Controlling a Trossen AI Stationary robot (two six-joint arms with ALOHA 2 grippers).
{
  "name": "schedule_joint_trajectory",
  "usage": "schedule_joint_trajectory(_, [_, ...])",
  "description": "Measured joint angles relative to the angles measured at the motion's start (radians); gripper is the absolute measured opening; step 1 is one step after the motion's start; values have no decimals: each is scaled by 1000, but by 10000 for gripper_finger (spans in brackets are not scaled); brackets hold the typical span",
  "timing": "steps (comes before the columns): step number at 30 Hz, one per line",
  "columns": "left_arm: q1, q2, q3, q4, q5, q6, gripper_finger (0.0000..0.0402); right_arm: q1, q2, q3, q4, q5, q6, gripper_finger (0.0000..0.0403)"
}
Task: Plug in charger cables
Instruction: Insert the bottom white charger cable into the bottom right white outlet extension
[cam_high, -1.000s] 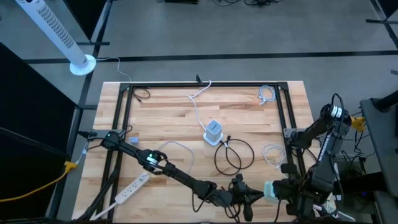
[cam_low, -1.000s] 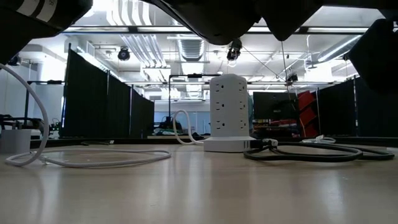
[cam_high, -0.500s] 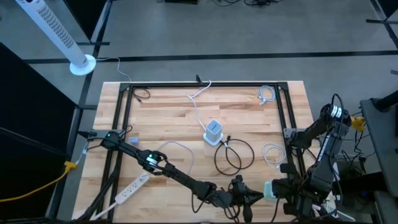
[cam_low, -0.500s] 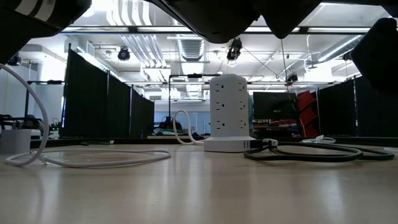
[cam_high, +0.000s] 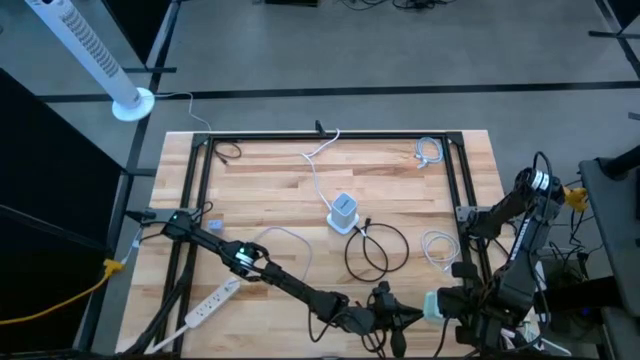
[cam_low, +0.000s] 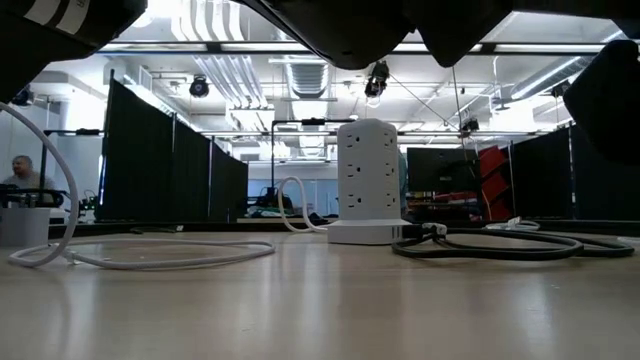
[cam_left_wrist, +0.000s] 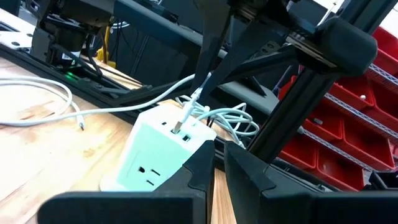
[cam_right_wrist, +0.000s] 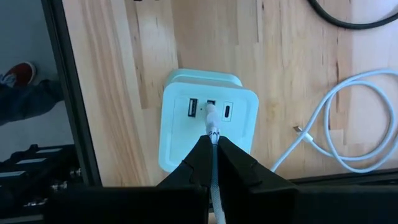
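From above, you have both grippers down at the near edge of the table (cam_high: 270, 170), well in front of the tall white power tower (cam_high: 343, 210) at its middle. Your left gripper (cam_high: 395, 318) sits just beside a pale green charger cube (cam_high: 432, 305), and your right gripper (cam_high: 452, 303) is at the cube's other side. A black cable (cam_high: 375, 250) lies looped in front of the tower, a white cable (cam_high: 438, 248) coiled to its right, and another white cable (cam_high: 283, 238) loops to its left, past which lies a long power strip (cam_high: 214, 299).

At table height, the tower (cam_low: 367, 180) stands upright with the black cable (cam_low: 500, 243) flat beside it and the white cable (cam_low: 130, 255) trailing the other way. A person (cam_low: 18, 172) shows far behind.

Through your left wrist camera, the fingers (cam_left_wrist: 199, 171) are nearly together with nothing between them, just short of the cube (cam_left_wrist: 163, 149), which has a thin white cable (cam_left_wrist: 189, 106) plugged into it.

Through your right wrist camera, the fingers (cam_right_wrist: 198, 163) are clamped on that cable's plug (cam_right_wrist: 212, 127), seated in the cube's (cam_right_wrist: 208, 121) middle port.
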Motion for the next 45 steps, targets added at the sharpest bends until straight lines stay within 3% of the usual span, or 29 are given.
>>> schedule_joint_trajectory(19, [0,0,0,-2,0,0,25,-3,0,-84,113,-19,1,0])
schedule_joint_trajectory(45, [-7,0,0,3,2,-22,25,-19,-14,-110,119,16,-11,0])
